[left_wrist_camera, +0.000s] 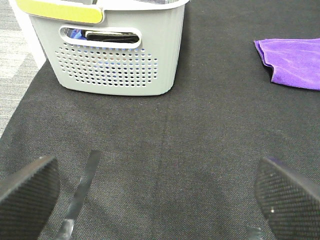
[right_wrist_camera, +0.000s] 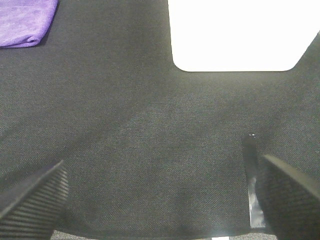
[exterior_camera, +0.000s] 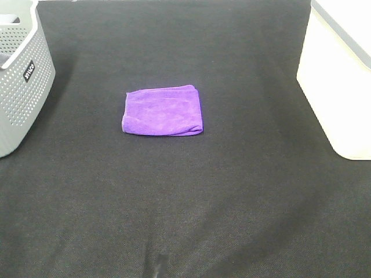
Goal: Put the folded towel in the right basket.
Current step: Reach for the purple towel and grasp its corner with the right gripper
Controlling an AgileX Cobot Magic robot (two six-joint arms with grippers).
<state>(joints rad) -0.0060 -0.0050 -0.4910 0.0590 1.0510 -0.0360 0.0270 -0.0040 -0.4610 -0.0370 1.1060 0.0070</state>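
Observation:
A folded purple towel lies flat on the black mat near the middle. It also shows in the left wrist view and in the right wrist view. The white basket stands at the right edge; it shows in the right wrist view. No gripper shows in the exterior high view. My left gripper is open and empty above the mat, short of the towel. My right gripper is open and empty above the mat, in front of the white basket.
A grey perforated basket stands at the left edge; in the left wrist view it holds some dark items and has a yellow handle. The black mat covers the table.

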